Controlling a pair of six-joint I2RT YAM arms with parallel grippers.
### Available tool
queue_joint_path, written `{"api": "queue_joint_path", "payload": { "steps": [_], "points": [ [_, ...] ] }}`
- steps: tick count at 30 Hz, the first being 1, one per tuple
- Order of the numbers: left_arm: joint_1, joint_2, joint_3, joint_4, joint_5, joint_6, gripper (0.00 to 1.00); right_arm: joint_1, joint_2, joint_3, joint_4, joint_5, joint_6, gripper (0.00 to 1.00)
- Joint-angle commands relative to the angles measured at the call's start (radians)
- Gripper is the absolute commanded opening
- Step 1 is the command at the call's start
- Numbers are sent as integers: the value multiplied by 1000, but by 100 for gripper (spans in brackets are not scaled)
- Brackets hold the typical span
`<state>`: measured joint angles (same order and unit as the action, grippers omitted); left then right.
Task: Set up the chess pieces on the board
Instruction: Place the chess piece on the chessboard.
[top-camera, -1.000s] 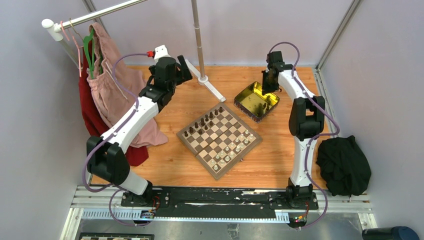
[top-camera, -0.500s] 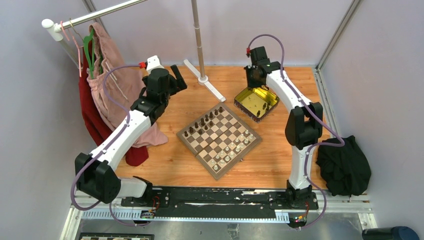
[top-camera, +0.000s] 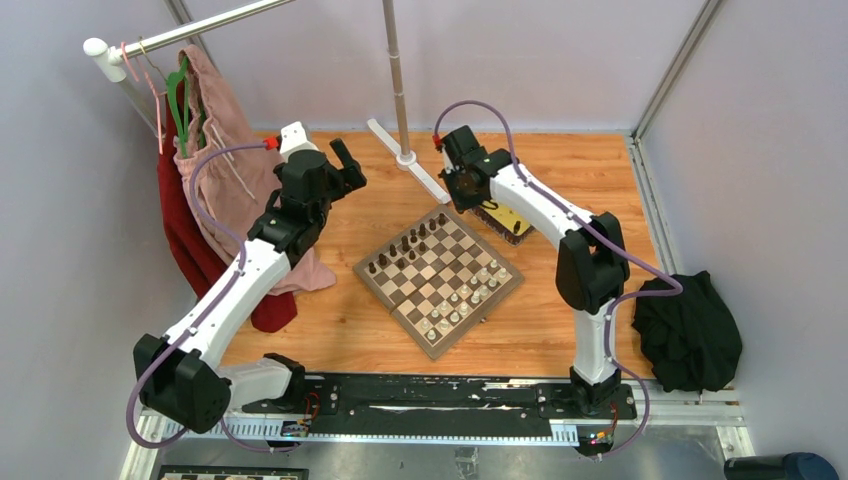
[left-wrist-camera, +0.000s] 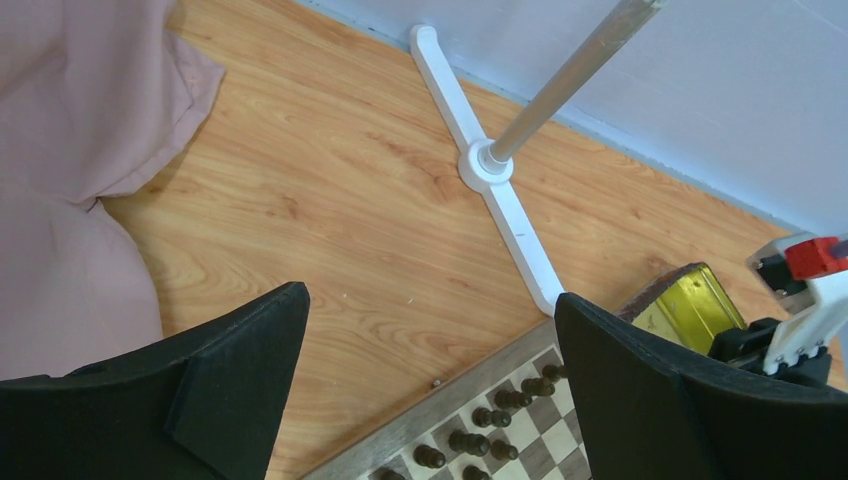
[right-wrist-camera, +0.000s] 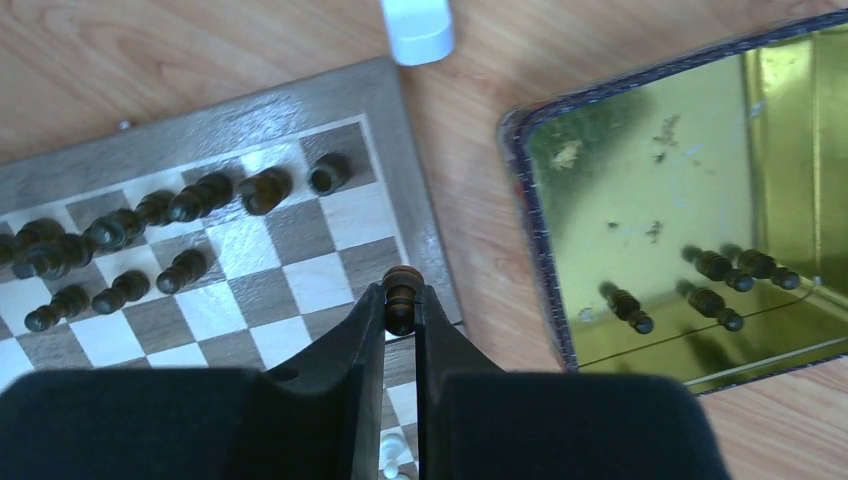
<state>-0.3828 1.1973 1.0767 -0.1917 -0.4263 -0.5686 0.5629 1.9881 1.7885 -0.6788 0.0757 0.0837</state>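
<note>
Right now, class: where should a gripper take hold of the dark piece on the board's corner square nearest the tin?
Grip the corner piece near its head, coming straight down, since it stands upright. A neighbour crowds it along the row, so the jaws likely belong on its free sides: board border and the square in front.

no text, label, brand or number can be read in any view. nothing legible is seen on the board (top-camera: 437, 270) or the gold tin (right-wrist-camera: 640, 130). a small coloured patch on the base rail (top-camera: 296, 428) is too small to be made out.
</note>
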Motion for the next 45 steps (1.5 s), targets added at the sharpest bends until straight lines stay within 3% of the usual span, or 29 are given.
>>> {"api": "queue_joint_path", "payload": {
  "steps": [1,20,45],
  "points": [
    [4,-29,-22,-13,-11,-11,100,49,-35,-37,-22,27,-19,0],
    [4,-30,-34,-6,-6,-29,100,147,49,-26,-22,31,-33,0],
    [3,-12,-34,4,-8,-13,100,155,146,16,-11,29,-45,0]
  ]
}}
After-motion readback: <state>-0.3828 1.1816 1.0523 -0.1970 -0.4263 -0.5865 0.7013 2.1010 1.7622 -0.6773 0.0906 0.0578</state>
